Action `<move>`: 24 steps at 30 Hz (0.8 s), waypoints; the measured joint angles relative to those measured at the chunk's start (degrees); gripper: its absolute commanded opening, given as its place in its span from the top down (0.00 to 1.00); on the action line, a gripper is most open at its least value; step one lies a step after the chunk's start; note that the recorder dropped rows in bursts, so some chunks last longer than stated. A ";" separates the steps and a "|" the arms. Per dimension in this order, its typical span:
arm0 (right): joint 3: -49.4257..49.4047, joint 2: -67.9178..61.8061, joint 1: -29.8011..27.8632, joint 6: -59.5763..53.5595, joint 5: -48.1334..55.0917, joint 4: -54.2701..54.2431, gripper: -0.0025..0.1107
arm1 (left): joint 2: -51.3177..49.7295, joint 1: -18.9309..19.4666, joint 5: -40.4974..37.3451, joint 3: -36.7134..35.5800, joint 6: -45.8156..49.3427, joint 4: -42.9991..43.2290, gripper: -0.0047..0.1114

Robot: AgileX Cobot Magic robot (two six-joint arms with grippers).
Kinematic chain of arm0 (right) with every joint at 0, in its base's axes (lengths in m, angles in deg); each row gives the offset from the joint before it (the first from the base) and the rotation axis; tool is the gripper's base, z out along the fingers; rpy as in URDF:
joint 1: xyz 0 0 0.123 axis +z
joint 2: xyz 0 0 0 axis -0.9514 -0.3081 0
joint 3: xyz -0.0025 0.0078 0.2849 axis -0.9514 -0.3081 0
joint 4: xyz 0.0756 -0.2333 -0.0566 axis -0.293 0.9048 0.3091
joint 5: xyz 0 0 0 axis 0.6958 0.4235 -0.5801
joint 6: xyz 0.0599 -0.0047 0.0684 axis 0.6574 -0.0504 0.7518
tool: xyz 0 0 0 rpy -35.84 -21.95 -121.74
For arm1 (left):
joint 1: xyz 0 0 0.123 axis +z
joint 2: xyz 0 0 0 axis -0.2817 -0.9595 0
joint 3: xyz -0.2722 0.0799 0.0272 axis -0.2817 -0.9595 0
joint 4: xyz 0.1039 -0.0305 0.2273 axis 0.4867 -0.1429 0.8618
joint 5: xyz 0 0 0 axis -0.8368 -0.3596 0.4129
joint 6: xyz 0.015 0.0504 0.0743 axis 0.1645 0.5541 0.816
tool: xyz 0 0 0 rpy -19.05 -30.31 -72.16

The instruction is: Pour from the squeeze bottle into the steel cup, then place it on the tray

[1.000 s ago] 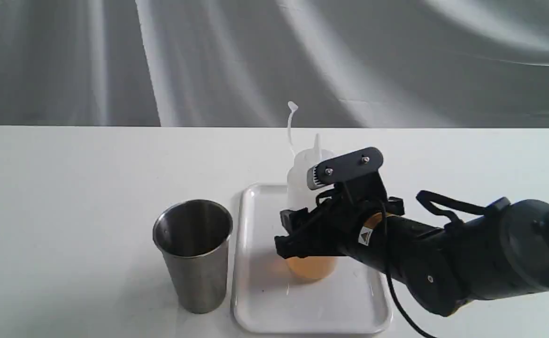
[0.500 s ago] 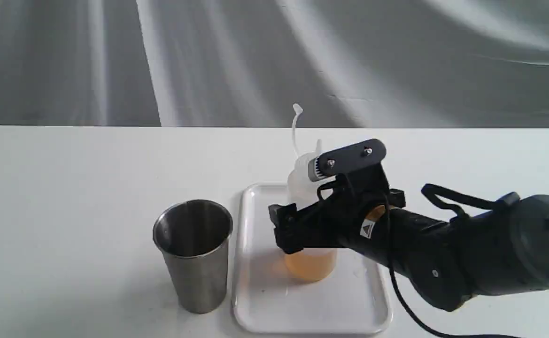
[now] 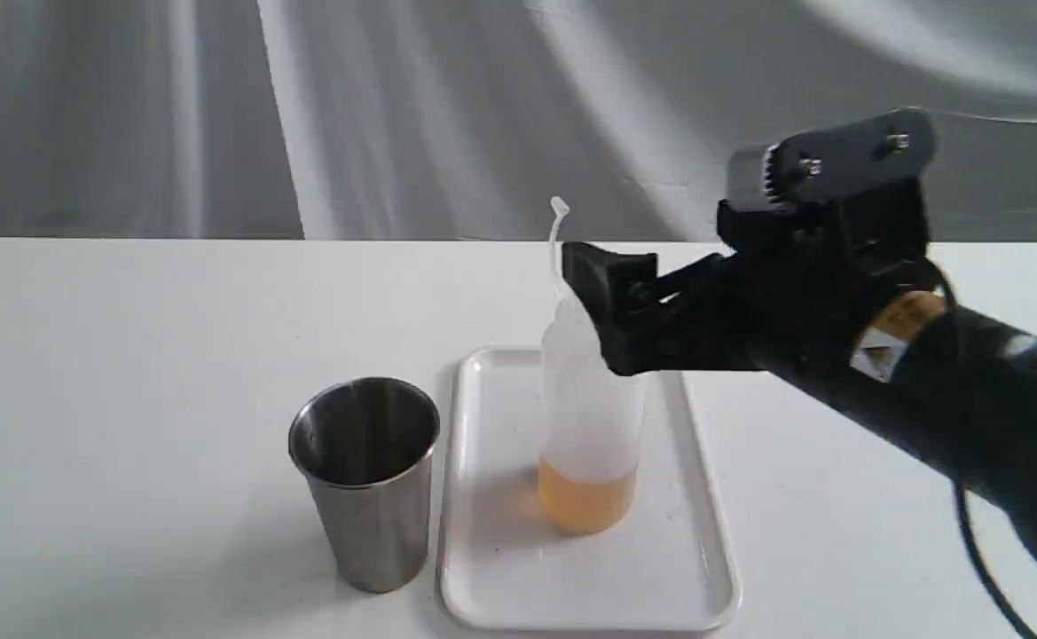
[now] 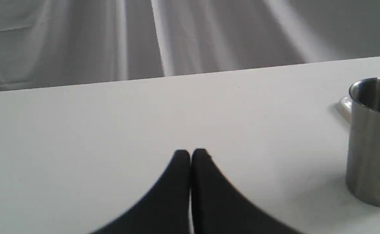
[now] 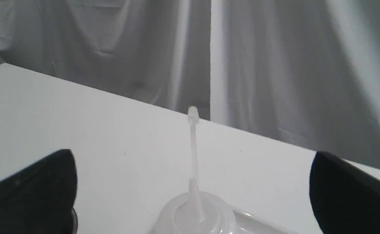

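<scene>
A lab-style test setup: white table point(image 3: 128, 355) backed by draped grey cloth point(image 3: 394, 115)

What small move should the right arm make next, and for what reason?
Probably raise the right hand straight up a little before pulling it back. The squeeze bottle stands upright on the tray, and the hand is open, fingers wide on either side of the nozzle. The thin cap strap rises between them; a sideways pull might catch it.
</scene>
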 measured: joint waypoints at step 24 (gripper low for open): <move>-21.27 40.55 0.00 8.65 1.04 5.84 0.98 | 0.00 0.00 0.00 0.00 0.00 0.00 0.96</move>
